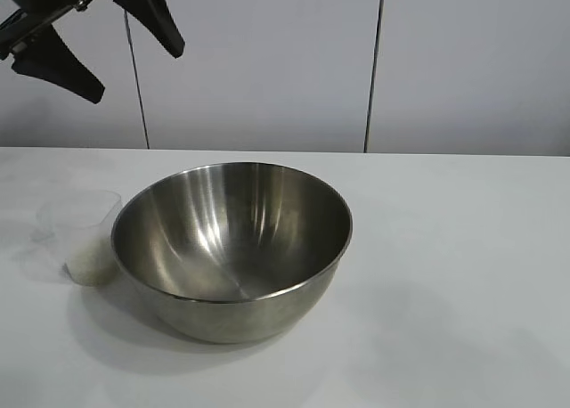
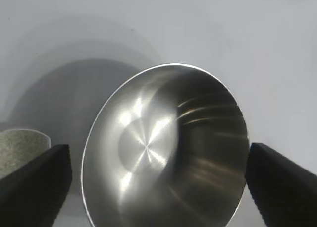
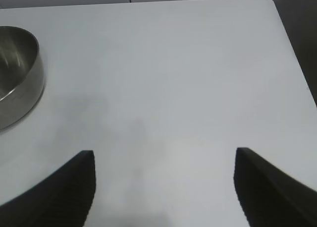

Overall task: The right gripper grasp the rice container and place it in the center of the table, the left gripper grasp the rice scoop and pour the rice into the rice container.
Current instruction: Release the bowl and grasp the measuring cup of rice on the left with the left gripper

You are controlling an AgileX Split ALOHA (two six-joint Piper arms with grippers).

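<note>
The rice container [image 1: 232, 248], a large shiny steel bowl, stands on the white table [image 1: 463, 274] a little left of centre and looks empty. It also shows in the left wrist view [image 2: 166, 147] and at the edge of the right wrist view [image 3: 17, 73]. The rice scoop [image 1: 85, 234], a small clear plastic cup, stands right beside the bowl on its left, with white rice [image 1: 92, 264] in its bottom; its rice shows in the left wrist view [image 2: 20, 150]. My left gripper [image 1: 138, 61] hangs open high above the scoop and bowl [image 2: 158, 172]. My right gripper [image 3: 163, 162] is open over bare table, away from the bowl.
A grey panelled wall [image 1: 267, 61] stands behind the table. The table's corner and edge [image 3: 282, 19] show in the right wrist view, with a dark strip beyond.
</note>
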